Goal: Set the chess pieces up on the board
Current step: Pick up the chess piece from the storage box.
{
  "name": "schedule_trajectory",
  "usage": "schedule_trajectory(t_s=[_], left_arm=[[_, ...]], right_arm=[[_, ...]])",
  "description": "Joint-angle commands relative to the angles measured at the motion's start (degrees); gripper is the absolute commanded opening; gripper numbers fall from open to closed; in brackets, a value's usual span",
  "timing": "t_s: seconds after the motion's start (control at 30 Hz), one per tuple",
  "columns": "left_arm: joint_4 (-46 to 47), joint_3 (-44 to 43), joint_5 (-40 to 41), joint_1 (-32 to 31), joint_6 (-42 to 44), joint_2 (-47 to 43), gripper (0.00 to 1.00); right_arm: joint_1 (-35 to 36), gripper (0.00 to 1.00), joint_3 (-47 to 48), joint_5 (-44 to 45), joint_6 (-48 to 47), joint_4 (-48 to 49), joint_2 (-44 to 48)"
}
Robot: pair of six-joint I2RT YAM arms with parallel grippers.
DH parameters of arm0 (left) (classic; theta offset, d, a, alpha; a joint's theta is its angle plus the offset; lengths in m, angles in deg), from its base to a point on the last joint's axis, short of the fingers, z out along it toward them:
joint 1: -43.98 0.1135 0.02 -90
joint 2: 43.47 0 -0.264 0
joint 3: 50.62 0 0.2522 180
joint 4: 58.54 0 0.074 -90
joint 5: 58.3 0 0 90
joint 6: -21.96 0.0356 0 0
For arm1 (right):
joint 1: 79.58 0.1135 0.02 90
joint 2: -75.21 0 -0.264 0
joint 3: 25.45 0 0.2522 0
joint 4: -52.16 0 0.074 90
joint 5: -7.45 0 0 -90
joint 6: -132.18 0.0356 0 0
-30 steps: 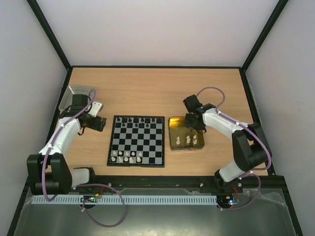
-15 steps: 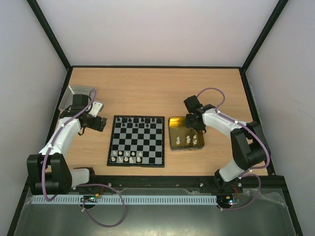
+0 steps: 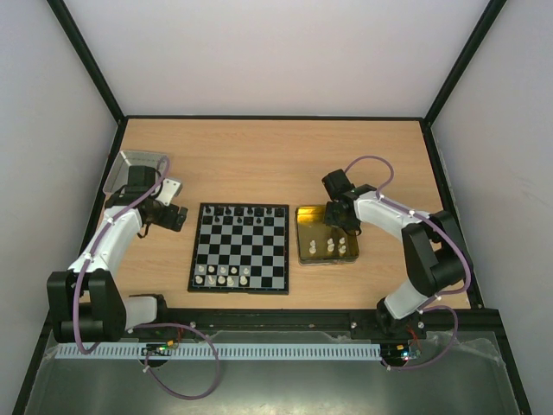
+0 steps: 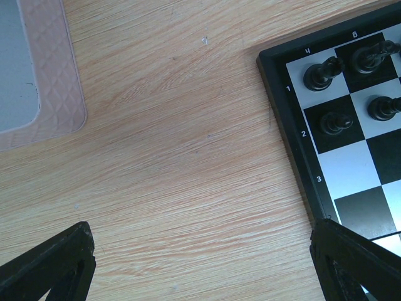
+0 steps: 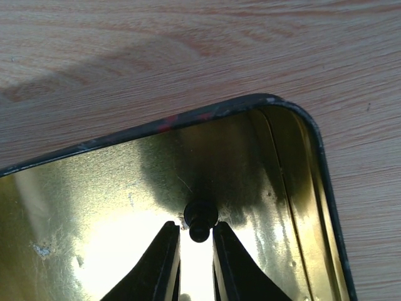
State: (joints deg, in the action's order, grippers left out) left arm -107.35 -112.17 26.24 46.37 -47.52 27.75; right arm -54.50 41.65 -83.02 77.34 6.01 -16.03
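1, 2, 3 on the board (image 4: 289,135) edge (letters unclear)

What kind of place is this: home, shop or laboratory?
Probably a robot laboratory test cell: white walls and a black frame enclose a wooden table, with the left arm and right arm flanking a chessboard.

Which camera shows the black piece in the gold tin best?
Right wrist: the black piece shows close up between the tips of the right gripper, inside the tin. In the top view the gripper hides it; the left wrist view misses the tin.
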Motion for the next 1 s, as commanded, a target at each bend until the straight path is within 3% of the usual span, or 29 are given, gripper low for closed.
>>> schedule_trajectory(t_s=[0.0,0.53,0.97], left_arm=[[-0.85,-0.45,0.36,-0.46,-0.39,-0.55,0.94],[-0.99,-1.03,0.05,-0.54,-0.51,-0.56,0.94],[-0.50,-0.40,-0.52,-0.54,-0.65,-0.71,0.94]], right_arm=[[-0.42,0.14,-0.63,1.97,0.24,0.45,-0.60],[-0.53,0.06,0.20,1.92,0.01,0.44,-2.46],[-0.06,0.02,3.36,3.21,-0.72,-4.52,2.27]])
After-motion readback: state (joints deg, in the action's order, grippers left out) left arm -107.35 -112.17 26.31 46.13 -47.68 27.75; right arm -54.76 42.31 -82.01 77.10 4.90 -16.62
